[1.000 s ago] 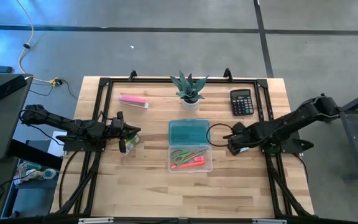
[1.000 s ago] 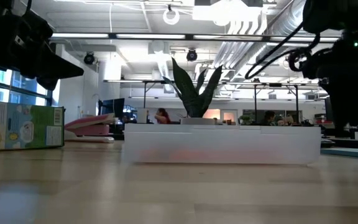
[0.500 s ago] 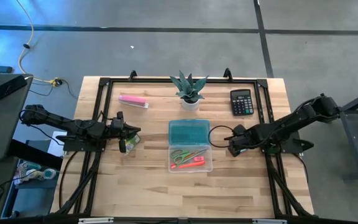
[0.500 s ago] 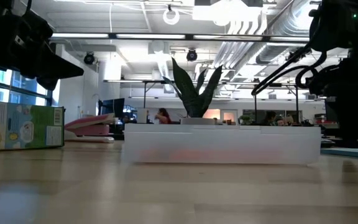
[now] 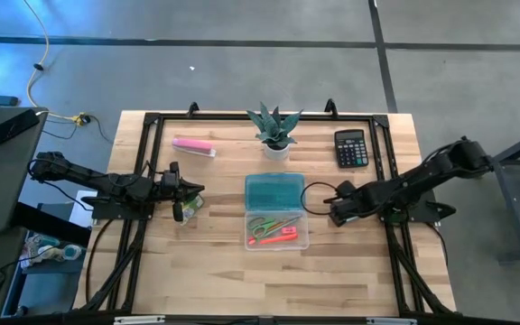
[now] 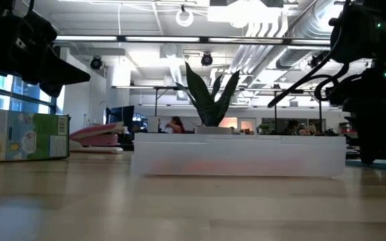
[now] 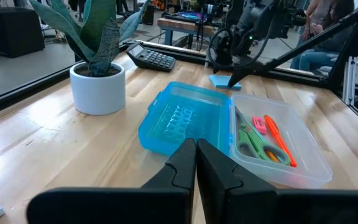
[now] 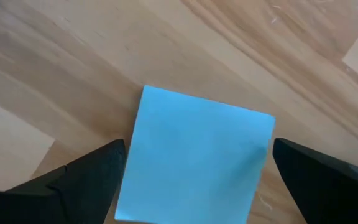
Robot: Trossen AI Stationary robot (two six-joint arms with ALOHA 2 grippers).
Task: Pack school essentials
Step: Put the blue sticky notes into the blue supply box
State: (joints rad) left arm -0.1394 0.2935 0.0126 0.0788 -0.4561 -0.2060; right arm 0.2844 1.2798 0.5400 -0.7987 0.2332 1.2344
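Observation:
The light-blue sticky pad [image 8: 194, 165] lies flat on the wooden table, just right of the clear pencil case [image 5: 276, 230], whose blue lid [image 5: 274, 190] is folded open. Green-handled scissors [image 7: 253, 140] and a red-orange pen [image 7: 277, 138] lie in the tray. My right gripper [image 8: 197, 146] is open, pointing down over the pad, with one finger beside each of two opposite edges. In the high view the gripper [image 5: 337, 209] hides the pad. My left gripper [image 7: 196, 162] is shut and waits well above the table's left side, pointing toward the case. My right gripper comes at the sticky pad from above, a finger [image 8: 86, 180] close by one edge and the other finger [image 8: 328, 174] close by the opposite edge [image 8: 269, 134]. Whether they touch the pad I cannot tell. The pad rests flat on the table.
A potted plant [image 5: 273, 131] stands behind the case, with a black calculator [image 5: 351, 148] at the far right and a flat pink bar [image 5: 193, 145] at the far left. A green carton [image 6: 22, 137] sits by my left gripper. Bare wood lies along the near edge.
My right gripper has come down toward the sticky pad and shifted slightly toward the table's left. The left arm and the things in the case have stayed where they were.

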